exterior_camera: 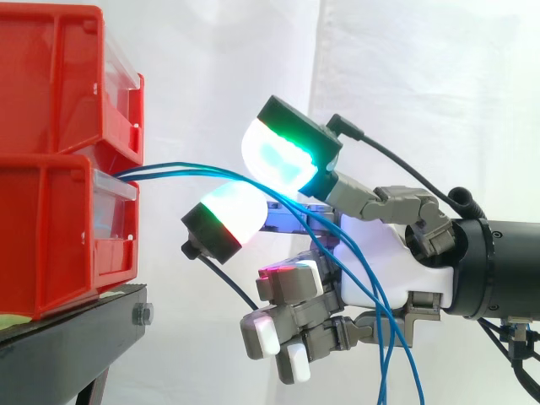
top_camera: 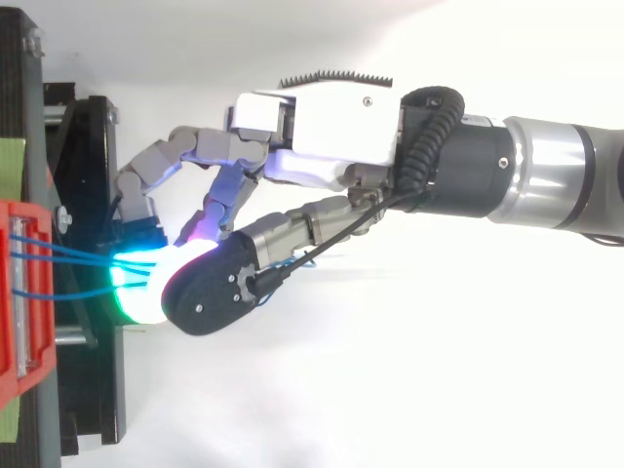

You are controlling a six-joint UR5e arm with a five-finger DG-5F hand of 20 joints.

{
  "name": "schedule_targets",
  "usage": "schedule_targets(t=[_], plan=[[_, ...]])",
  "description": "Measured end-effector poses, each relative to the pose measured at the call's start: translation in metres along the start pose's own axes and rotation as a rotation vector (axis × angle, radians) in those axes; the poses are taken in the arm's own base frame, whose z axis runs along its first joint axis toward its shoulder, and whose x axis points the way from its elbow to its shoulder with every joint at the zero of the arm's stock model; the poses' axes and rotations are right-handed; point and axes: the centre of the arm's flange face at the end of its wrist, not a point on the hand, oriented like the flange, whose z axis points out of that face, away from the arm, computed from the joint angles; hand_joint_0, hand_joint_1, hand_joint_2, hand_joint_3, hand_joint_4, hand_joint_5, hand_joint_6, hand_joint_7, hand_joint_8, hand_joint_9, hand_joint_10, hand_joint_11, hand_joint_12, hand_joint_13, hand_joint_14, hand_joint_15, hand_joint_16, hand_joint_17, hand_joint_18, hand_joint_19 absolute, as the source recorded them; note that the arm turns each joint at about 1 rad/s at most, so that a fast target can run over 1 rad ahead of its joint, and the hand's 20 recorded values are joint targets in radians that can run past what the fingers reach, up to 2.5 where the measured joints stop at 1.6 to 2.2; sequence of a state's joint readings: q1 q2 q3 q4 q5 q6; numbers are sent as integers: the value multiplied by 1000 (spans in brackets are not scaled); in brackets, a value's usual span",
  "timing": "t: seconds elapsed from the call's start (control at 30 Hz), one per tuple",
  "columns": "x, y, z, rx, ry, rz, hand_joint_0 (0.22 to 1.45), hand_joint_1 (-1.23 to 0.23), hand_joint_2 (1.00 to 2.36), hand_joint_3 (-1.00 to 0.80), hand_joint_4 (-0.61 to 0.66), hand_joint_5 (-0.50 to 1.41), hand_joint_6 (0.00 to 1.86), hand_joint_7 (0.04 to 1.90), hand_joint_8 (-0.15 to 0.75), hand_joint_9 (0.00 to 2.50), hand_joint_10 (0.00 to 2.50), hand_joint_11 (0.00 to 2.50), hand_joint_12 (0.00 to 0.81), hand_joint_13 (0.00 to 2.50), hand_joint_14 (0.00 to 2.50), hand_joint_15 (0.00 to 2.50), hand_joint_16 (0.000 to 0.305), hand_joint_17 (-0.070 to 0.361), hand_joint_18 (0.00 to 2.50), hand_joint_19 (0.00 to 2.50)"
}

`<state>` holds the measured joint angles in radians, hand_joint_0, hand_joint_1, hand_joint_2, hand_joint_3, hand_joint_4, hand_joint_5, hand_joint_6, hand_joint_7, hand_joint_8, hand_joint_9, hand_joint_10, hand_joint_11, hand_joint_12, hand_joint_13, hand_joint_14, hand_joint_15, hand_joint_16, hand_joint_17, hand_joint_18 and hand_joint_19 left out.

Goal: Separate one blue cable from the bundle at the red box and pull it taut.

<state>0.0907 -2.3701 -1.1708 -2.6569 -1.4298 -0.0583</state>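
My hand (top_camera: 331, 127) pinches blue cables (exterior_camera: 173, 170) between glowing pads (exterior_camera: 278, 156), beside stacked red bins (exterior_camera: 51, 169), black stand (exterior_camera: 76, 325) beneath, white curtain (exterior_camera: 405, 76) behind

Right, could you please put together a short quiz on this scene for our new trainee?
1. True or false: past the robot hand, the blue cables hang downward.
2. Which of the stacked red bins do the cables leave? A upper; B lower; C both.
3. What do the bins rest on?
Key: 1 true; 2 B; 3 a black stand.
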Motion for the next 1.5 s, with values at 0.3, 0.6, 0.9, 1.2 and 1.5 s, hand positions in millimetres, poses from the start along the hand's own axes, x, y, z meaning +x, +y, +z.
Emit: schedule_targets(t=[0.3,0.6,0.9,1.2,1.5], plan=[[0,0,0,-3,0,0,836,-934,1000,-500,-147,-199,867,1134,246,1108,28,1131,377,909,29,765,49,110,809,809],[0,0,0,-3,0,1,755,-968,1000,-500,-53,-185,899,1148,254,1082,29,1148,370,876,30,734,49,110,825,706],[0,0,0,-3,0,1,527,-995,1000,-500,-2,-184,897,1057,285,1129,28,1150,401,904,29,746,52,117,862,779],[0,0,0,-3,1,0,456,-555,1000,-500,59,-171,851,1012,326,1216,25,1141,448,964,26,747,60,136,936,821],[-1,0,0,-1,3,0,610,-611,1011,-357,10,-163,843,1110,295,1226,28,1157,410,971,27,787,51,115,892,913]])
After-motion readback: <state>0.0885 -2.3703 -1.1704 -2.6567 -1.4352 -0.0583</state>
